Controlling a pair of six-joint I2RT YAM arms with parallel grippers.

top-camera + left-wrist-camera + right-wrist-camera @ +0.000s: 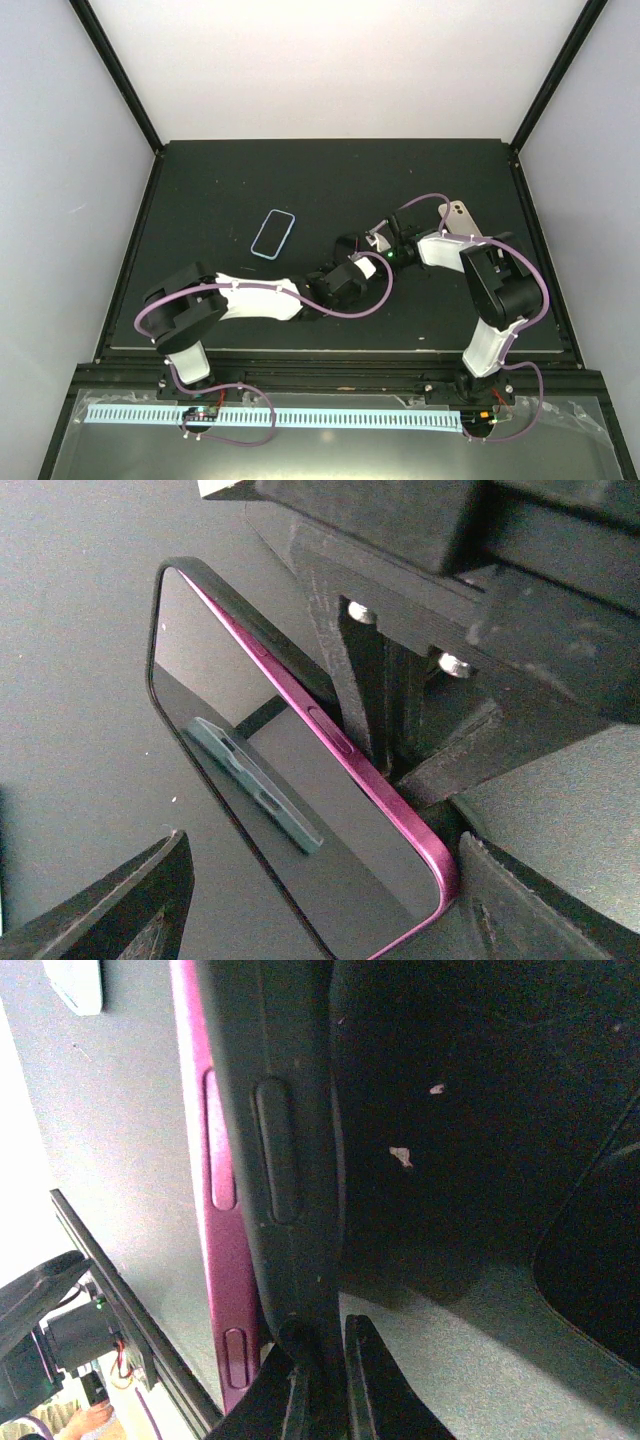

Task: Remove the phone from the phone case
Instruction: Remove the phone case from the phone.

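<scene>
Overhead look at a black counter (300, 170), two robot arms reaching in from the near edge and meeting just right of the middle. Pinched in the right gripper (330, 1348): the rim of the dark phone (270, 770) case, the phone still in it, with a glossy black screen and a magenta edge, held clear of the counter and tilted onto its long side. Fingers nearly together, clamped on one long edge. Along the magenta edge, two slim side buttons. Pressed against that edge, the dark rim of the case, with a raised oval bump. Left gripper (322, 850) spread wide and gripping nothing, one finger (110, 905) on each side of the phone's lower corner. Cannot tell whether that corner touches the nearer finger. Lying flat toward the left edge, about halfway between the far and near edges: another phone, pale blue at the rim, dark inside, rounded at the corners, well apart from both grippers and from the held phone. Toward the right edge, a whitish flat object (458, 213), partly hidden behind the right arm.
</scene>
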